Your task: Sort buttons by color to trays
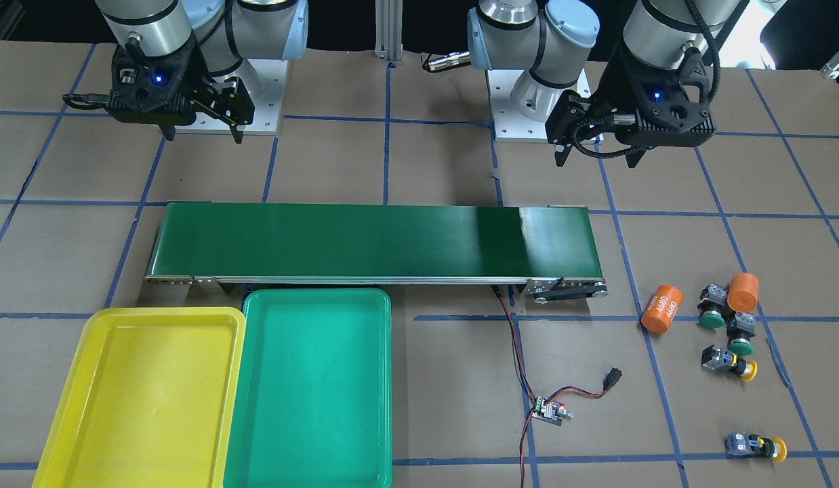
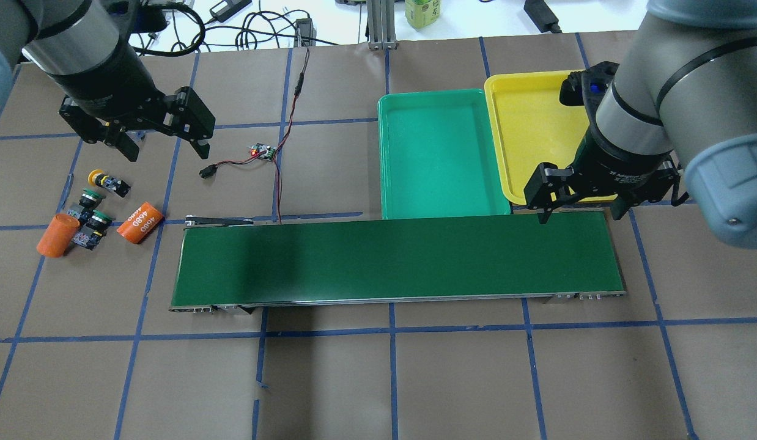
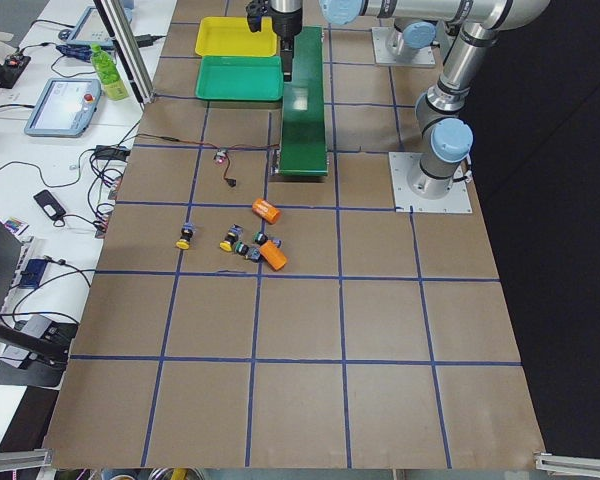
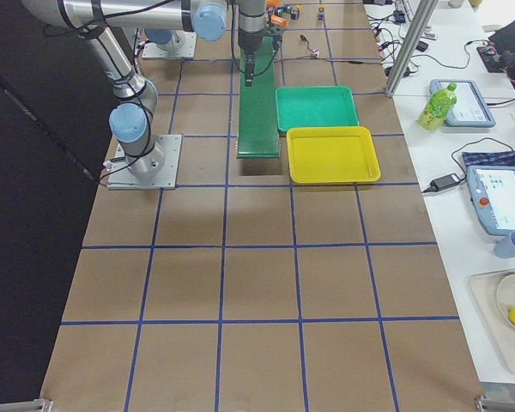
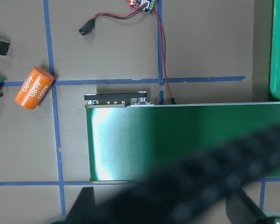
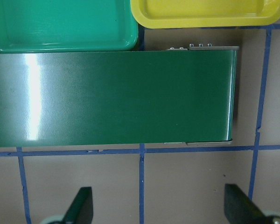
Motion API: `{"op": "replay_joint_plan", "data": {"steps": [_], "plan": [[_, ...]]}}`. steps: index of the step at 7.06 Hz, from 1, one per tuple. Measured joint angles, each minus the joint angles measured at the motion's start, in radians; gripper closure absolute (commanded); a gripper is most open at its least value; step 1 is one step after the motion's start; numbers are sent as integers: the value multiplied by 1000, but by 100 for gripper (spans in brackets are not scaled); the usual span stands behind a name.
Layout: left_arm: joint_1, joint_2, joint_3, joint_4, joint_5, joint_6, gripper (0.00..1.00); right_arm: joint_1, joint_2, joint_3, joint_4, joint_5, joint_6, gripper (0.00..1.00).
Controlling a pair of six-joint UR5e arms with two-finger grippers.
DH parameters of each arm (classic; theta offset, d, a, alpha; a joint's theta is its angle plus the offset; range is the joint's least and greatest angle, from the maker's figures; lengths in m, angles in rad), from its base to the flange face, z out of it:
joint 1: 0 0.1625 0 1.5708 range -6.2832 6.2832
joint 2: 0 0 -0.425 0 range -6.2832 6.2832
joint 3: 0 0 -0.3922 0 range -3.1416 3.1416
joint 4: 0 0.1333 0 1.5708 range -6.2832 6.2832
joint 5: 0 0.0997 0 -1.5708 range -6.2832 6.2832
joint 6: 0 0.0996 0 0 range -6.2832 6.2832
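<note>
My left gripper [image 2: 167, 151] hangs open and empty above the tabletop [image 2: 391, 379]. In the overhead view the buttons lie at its 7 o'clock, so I judge it is stationed there to pick them. A yellow button [image 2: 101, 179] and two green buttons [image 2: 91, 197] crowd between two orange "4680" cylinders [image 2: 141, 223].

My right gripper [image 2: 580, 214] is also spread wide with nothing in it. It sits over the conveyor belt's [image 2: 397, 263] 3 o'clock end, with the yellow tray [image 2: 531, 122] at its 12 and the green tray [image 2: 439, 153] at its 10. It is probably placed to carry buttons across, and neither tray holds one yet.

The second yellow button [image 1: 758, 446] shows from the front, but overhead my left arm hides it. A blurred dark cable [image 5: 200, 186] masks my left wrist view's lower half, and its 9 o'clock edge cuts off the buttons.
</note>
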Motion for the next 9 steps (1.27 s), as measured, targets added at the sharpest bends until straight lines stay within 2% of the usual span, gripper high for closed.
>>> {"op": "replay_joint_plan", "data": {"steps": [3, 5, 6, 9], "plan": [[11, -3, -6, 0, 9, 31, 0, 0, 2, 1, -1, 0, 1, 0], [91, -36, -33, 28, 16, 217, 0, 0, 1, 1, 0, 0, 3, 0], [155, -75, -73, 98, 17, 323, 0, 0, 1, 1, -2, 0, 3, 0], [341, -209, -235, 410, 17, 567, 0, 0, 1, 1, -8, 0, 3, 0]]}}
